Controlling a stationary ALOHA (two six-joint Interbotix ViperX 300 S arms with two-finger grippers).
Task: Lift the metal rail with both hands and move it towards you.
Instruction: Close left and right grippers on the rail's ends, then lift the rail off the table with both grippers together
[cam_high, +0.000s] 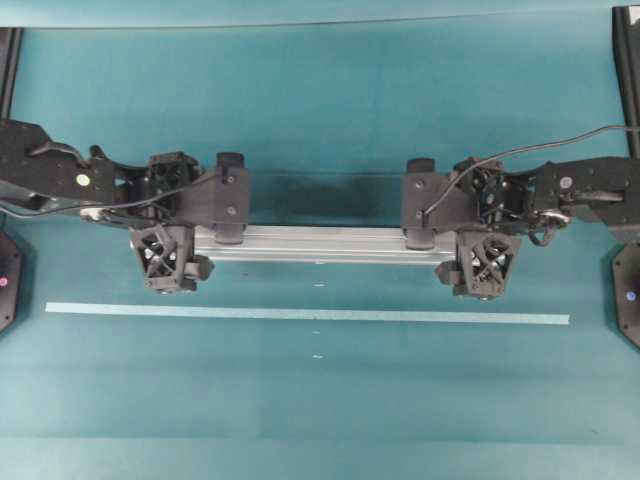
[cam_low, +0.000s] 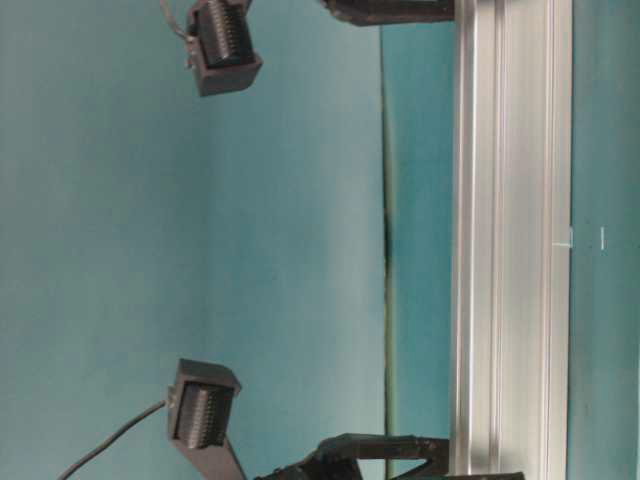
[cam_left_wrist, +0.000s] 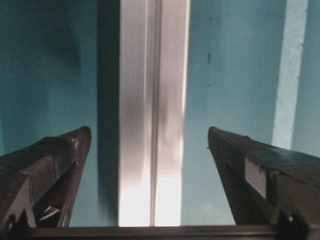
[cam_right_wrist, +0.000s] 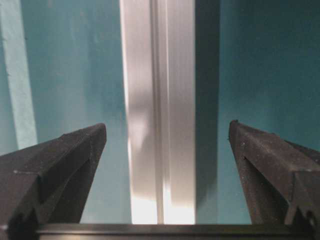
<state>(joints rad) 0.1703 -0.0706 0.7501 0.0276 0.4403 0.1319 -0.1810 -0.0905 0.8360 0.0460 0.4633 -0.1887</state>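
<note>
Teal tabletop (cam_high: 320, 400) under even light, pale tape strip (cam_high: 300, 314) across its width.

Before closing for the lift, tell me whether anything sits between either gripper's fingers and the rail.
Nothing visible does. The grooved silver aluminium rail lies between the open black fingers of the left gripper and of the right gripper, with only bare teal tabletop in the gaps on both sides.

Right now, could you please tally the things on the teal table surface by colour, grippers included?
Silver: 1, the metal rail
Pale: 1, the tape strip
Black: 2, the left gripper and the right gripper, each open astride the rail
Total: 4
</note>
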